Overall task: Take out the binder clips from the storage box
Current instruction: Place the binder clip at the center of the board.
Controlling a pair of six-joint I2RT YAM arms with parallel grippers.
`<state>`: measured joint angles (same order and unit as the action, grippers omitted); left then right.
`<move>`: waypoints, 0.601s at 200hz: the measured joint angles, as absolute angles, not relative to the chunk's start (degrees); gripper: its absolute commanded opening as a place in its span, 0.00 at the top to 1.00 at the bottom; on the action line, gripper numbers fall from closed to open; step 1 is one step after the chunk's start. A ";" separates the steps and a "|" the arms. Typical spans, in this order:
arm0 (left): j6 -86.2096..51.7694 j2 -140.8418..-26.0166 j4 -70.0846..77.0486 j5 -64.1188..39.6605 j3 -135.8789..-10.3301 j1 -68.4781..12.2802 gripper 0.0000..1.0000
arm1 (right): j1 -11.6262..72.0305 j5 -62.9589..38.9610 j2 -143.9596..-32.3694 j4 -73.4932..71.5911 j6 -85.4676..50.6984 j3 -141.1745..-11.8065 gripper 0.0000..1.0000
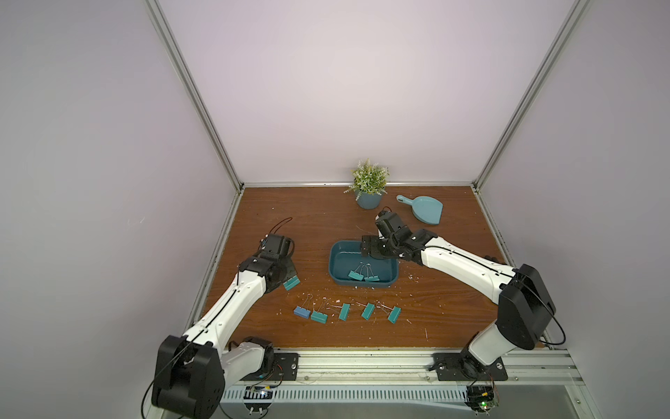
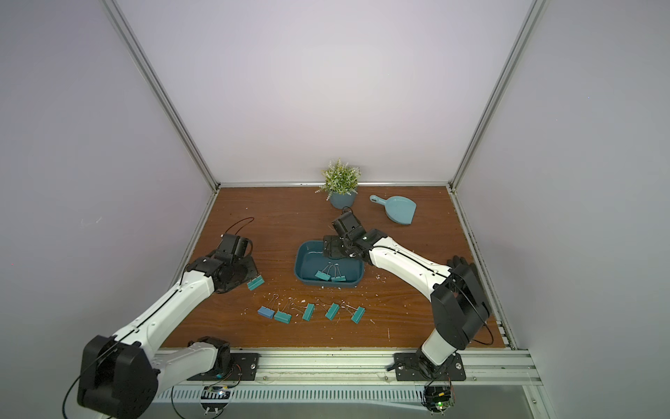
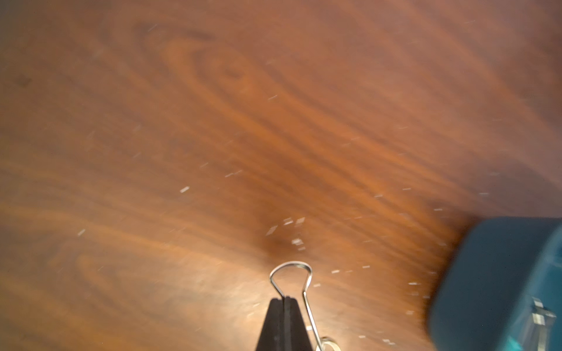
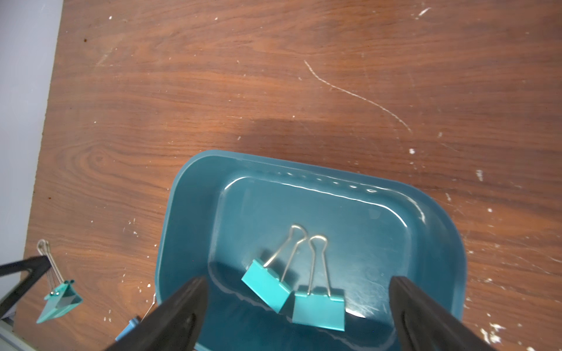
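Right gripper (image 4: 298, 281) hovered over box (image 1: 331, 266), fingers spread, likely lining up on two clips (image 4: 267, 288) inside. Left gripper (image 3: 284, 302), beside box, pinched one clip (image 1: 291, 283) by wire handle (image 3: 292, 266), dangling. Five clips (image 1: 344, 312) lay in row near box.

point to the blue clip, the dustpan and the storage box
blue clip (image 1: 301, 312), in a top view, body
dustpan (image 1: 429, 212), in a top view, scoop
storage box (image 1: 344, 262), in a top view, bare floor

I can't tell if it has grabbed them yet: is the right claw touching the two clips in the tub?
Apart. The right wrist view shows the right gripper open, its fingers straddling the two binder clips with bare storage box floor between.
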<state>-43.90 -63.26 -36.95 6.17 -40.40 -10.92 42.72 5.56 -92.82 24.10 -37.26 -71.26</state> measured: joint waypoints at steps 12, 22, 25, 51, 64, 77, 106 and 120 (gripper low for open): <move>-44.75 -62.35 -37.43 6.22 -38.06 -9.65 1.00 | 43.13 5.54 -93.45 24.10 -37.10 -71.81 0.01; -45.54 -62.48 -37.69 6.28 -36.84 -9.28 1.00 | 43.48 5.54 -93.93 24.18 -36.99 -72.27 0.01; -45.74 -62.59 -37.74 6.35 -36.67 -9.26 1.00 | 43.57 5.52 -94.11 24.18 -36.95 -72.42 0.01; -47.59 -64.58 -37.87 6.94 -36.14 -9.21 1.00 | 44.47 5.45 -96.01 24.67 -36.60 -74.43 0.06; -48.77 -65.65 -37.71 7.03 -35.38 -9.19 1.00 | 44.88 5.41 -97.21 24.88 -36.29 -75.53 0.10; -49.82 -66.46 -37.80 6.98 -34.48 -9.19 1.00 | 45.23 5.30 -98.28 25.28 -36.21 -76.23 0.18; -52.10 -66.57 -38.04 6.94 -33.28 -9.19 1.00 | 45.80 4.64 -99.90 26.55 -36.36 -76.84 0.37; -53.32 -66.02 -37.95 6.76 -32.49 -9.19 0.96 | 46.02 4.27 -100.66 27.03 -36.71 -76.84 0.48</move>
<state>-53.32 -66.02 -37.95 6.76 -32.49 -9.19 46.02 4.27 -100.66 27.03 -36.71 -76.84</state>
